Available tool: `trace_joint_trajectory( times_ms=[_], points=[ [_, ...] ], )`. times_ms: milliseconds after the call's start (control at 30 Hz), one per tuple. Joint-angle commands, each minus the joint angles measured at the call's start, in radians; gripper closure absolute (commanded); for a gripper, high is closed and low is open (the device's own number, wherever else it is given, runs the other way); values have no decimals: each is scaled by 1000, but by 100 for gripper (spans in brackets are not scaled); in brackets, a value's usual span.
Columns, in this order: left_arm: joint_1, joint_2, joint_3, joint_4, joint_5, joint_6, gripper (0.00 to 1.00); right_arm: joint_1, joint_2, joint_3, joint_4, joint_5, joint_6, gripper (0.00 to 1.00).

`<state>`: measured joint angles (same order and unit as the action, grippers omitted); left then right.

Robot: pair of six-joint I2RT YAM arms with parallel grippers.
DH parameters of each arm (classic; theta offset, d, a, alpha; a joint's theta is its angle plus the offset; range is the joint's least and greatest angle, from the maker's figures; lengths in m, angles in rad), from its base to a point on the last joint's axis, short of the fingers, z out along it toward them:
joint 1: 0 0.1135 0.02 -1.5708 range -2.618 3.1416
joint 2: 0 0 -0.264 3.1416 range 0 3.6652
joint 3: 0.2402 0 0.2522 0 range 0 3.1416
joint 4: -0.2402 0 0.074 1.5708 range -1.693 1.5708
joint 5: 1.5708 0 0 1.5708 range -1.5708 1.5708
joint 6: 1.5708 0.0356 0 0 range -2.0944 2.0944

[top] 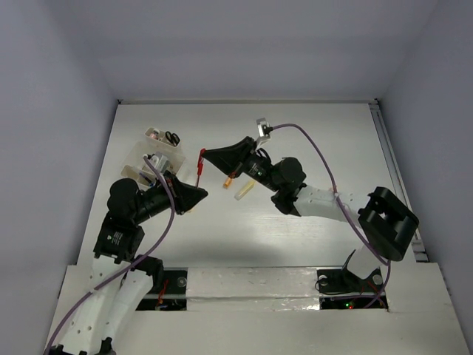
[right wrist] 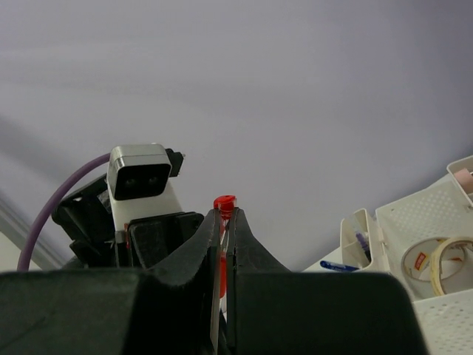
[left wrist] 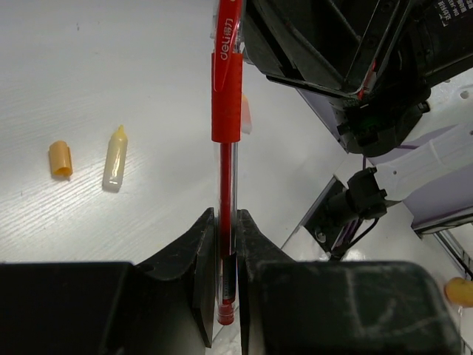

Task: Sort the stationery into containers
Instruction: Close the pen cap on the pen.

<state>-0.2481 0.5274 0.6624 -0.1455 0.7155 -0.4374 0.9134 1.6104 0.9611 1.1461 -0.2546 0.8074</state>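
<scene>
White table [top: 332, 148]: left gripper [left wrist: 225, 225], right gripper [right wrist: 224, 222] clamp red pen [left wrist: 227, 96], "deli" printed.

Red pen [left wrist: 225, 118] with clear barrel; orange cap [left wrist: 60, 159]; cream tube [left wrist: 114, 159]; white, faintly grained desk [left wrist: 111, 59]; whitish dotted box [right wrist: 421, 214].

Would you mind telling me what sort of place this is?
Likely a robot test cell: white table enclosed by plain walls, left claw and right claw both gripping one red pen.
</scene>
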Motion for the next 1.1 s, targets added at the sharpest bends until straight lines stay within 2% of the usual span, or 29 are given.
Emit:
trace_joint_trajectory(
  times_ms=[0, 267, 533, 800, 967, 1033, 1067],
  points=[
    [15, 13, 129, 279, -103, 11, 100, 97, 22, -111, -169, -252, -27, 100],
    [15, 59, 167, 334, -71, -18, 100, 139, 45, -151, -128, -273, 6, 100],
    [15, 75, 215, 363, -56, -21, 100, 139, 152, -147, 44, -393, 191, 100],
    [15, 85, 241, 388, -36, -37, 100, 139, 119, -136, 15, -376, 171, 100],
    [15, 43, 181, 250, -42, 20, 100, 130, 56, -81, -83, -313, 115, 100],
    [15, 13, 151, 149, -66, 45, 94, 101, 40, -35, -108, -278, 124, 100],
    [15, 0, 141, 105, -89, 67, 81, 88, 40, -12, -112, -275, 125, 100]
  ],
)
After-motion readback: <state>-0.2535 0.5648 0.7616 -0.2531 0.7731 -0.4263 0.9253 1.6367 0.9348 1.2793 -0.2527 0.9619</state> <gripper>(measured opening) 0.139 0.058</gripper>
